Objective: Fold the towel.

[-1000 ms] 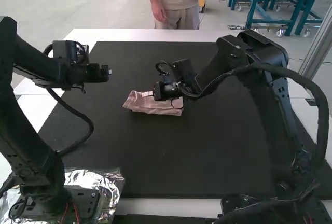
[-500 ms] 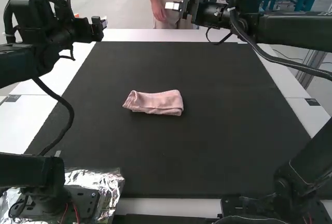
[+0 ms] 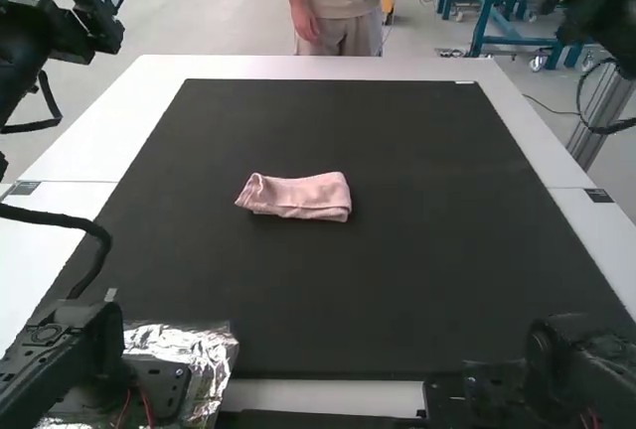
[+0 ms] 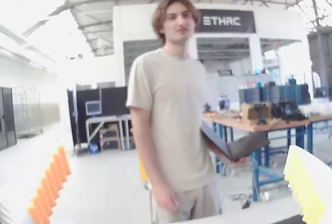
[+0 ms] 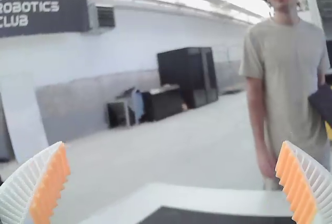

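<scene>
Well, towel [image 3: 295, 198]: lying on the black mat [image 3: 338, 310], left of its middle, toward 9 o'clock if I call the far edge of the table [image 3: 298, 67] 12. It is folded into a small, narrow bundle.
Long axis: it runs almost from 9 to 3 o'clock, the 3 o'clock end a touch nearer the arms' side. The end at 9 looks a bit loose and rumpled.
Left gripper [image 4: 177, 148]: jaws wide apart, nothing between them. It hangs up past the mat's far left, and from there the towel lies roughly toward 5 o'clock.
Right gripper [image 5: 173, 143]: jaws spread too, holding nothing. It is up at the far right, with the towel roughly toward 7 or 8 o'clock from it.
Nearer hand: the left one, I'd say, though both are well apart from the cloth.
Foil [image 3: 184, 345]: a crumpled silver sheet by the left arm's base [image 3: 164, 386]; I can't tell whether it wraps anything.
Progress: the fold looks finished to me. If anyone wants it neater, the 9 o'clock end is the part to press, gently, since a careless pinch might lift the top layer and open the bundle.
</scene>
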Robot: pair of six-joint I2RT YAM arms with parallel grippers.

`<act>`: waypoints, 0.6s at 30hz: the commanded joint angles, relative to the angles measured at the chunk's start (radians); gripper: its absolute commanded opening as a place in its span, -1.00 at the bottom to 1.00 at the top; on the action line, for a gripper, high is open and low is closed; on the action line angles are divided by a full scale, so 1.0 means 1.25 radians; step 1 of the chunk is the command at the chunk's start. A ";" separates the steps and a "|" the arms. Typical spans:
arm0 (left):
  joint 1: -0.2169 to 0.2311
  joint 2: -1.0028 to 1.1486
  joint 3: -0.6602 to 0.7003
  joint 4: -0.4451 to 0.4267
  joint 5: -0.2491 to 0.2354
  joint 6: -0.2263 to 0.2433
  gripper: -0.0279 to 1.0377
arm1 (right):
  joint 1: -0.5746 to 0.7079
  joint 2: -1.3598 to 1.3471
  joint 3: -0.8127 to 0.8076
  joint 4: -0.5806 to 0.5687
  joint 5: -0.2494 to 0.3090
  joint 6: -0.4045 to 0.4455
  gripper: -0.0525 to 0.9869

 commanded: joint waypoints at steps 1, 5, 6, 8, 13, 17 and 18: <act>0.008 -0.107 -0.008 -0.033 -0.015 -0.006 0.87 | -0.033 -0.137 -0.026 -0.045 0.016 0.008 0.86; 0.013 -0.245 -0.007 -0.099 -0.017 -0.006 0.87 | -0.062 -0.291 -0.027 -0.133 0.021 0.008 0.86; 0.015 -0.270 -0.006 -0.118 -0.017 -0.006 0.87 | -0.069 -0.317 -0.020 -0.155 0.020 0.006 0.86; 0.021 -0.290 0.000 -0.151 -0.017 -0.006 0.87 | -0.083 -0.358 -0.006 -0.192 0.018 -0.002 0.86; 0.028 -0.290 0.050 -0.244 -0.013 -0.005 0.87 | -0.094 -0.372 0.037 -0.257 0.110 -0.080 0.86; 0.028 -0.289 -0.033 -0.242 0.013 0.025 0.87 | -0.091 -0.372 -0.044 -0.234 0.195 -0.189 0.86; 0.028 -0.290 -0.062 -0.237 0.017 0.033 0.87 | -0.091 -0.372 -0.083 -0.217 0.232 -0.189 0.86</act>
